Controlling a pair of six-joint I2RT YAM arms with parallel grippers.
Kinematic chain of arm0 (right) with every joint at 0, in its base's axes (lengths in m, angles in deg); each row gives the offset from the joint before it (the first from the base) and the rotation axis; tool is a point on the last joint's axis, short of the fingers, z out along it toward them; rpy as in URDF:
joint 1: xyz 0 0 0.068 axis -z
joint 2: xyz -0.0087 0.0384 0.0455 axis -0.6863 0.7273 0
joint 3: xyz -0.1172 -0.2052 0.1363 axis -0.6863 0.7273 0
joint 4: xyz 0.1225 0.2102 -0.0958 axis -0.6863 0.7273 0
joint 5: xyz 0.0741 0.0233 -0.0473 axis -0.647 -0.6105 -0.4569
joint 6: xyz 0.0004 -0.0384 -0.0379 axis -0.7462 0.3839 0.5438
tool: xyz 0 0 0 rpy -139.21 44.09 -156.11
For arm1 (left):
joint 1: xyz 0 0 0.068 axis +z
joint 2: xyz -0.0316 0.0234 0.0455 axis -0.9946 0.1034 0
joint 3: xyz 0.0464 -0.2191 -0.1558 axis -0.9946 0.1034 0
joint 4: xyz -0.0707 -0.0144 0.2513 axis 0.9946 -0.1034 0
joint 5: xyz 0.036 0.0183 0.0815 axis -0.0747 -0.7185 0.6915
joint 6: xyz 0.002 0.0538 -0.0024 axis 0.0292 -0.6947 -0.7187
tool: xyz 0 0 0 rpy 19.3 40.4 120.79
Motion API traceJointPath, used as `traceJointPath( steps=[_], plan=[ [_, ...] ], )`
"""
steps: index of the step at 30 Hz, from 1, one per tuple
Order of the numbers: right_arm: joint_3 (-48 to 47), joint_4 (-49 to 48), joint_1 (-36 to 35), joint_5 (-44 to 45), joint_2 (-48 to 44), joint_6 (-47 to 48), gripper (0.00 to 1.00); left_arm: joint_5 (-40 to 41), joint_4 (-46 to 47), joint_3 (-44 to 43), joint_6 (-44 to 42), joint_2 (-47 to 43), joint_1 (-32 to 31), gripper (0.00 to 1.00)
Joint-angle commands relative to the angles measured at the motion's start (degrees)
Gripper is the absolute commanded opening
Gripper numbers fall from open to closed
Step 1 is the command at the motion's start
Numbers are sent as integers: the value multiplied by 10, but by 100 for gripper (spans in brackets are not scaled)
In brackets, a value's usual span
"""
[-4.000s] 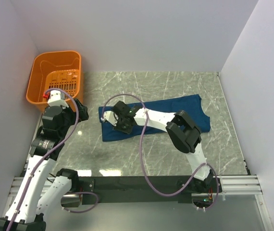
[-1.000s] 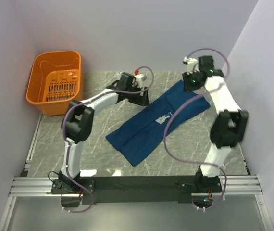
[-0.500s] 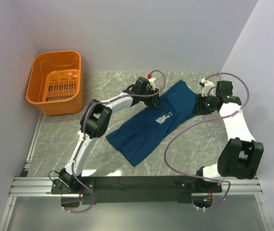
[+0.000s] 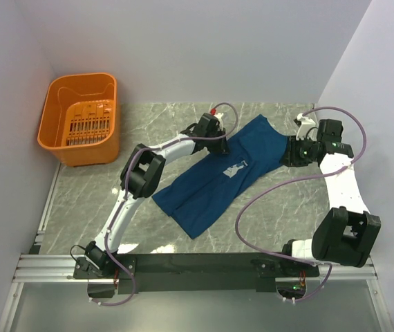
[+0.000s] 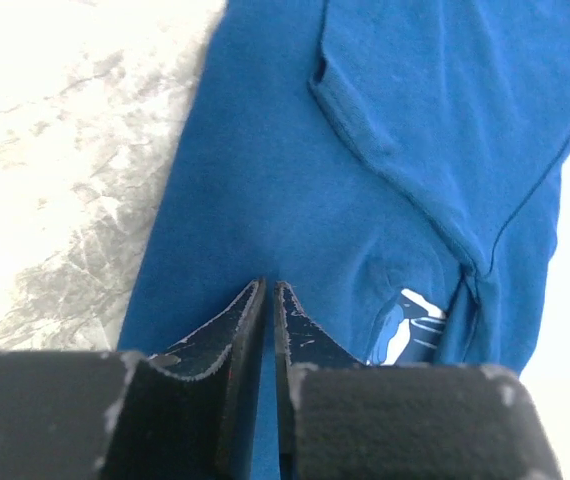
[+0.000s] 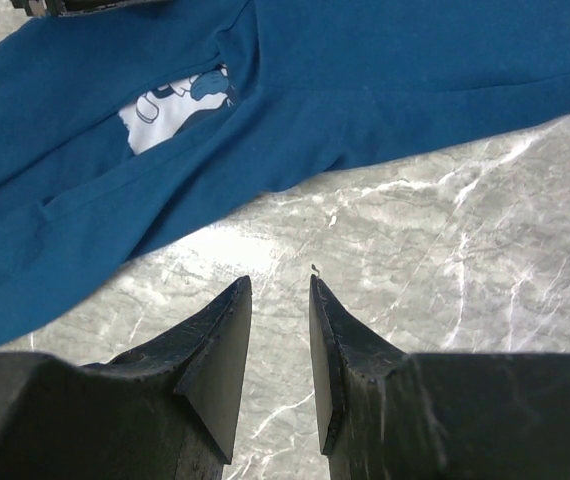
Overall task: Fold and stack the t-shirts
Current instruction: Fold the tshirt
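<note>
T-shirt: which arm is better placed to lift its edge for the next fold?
Left. The left gripper sits on the navy t-shirt, jaws nearly closed on its fabric; the right gripper hangs open over bare marble table beside it.

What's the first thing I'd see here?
A dark blue t-shirt lies slantwise across the middle of the marble table, with a white cartoon print showing. A bright orange basket stands in the far left corner. The left gripper and right gripper flank the shirt's far end.
</note>
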Motion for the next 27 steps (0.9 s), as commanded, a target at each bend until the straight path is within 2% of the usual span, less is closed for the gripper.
traceJointPath(
  steps=[1, 12, 19, 23, 26, 27],
  plan=[
    [4, -16, 6, -12, -9, -5, 37, 80, -44, 17, 7, -10, 11, 14],
    [4, -23, 6, 33, 40, -26, 37, 111, -10, 170, 34, -97, 75, 13],
    [-20, -16, 4, 17, 85, -28, 37, 136, 29, 315, 55, -182, 120, 13],
    [-29, 1, -28, -22, 105, -3, 37, 144, 46, 377, 75, -227, 146, 13],
    [-29, -17, -58, -25, 123, -14, 38, 103, 81, 402, 59, -248, 148, 19],
    [-38, -23, -78, -23, 143, -22, 38, 85, 89, 402, 54, -255, 147, 26]
  ],
)
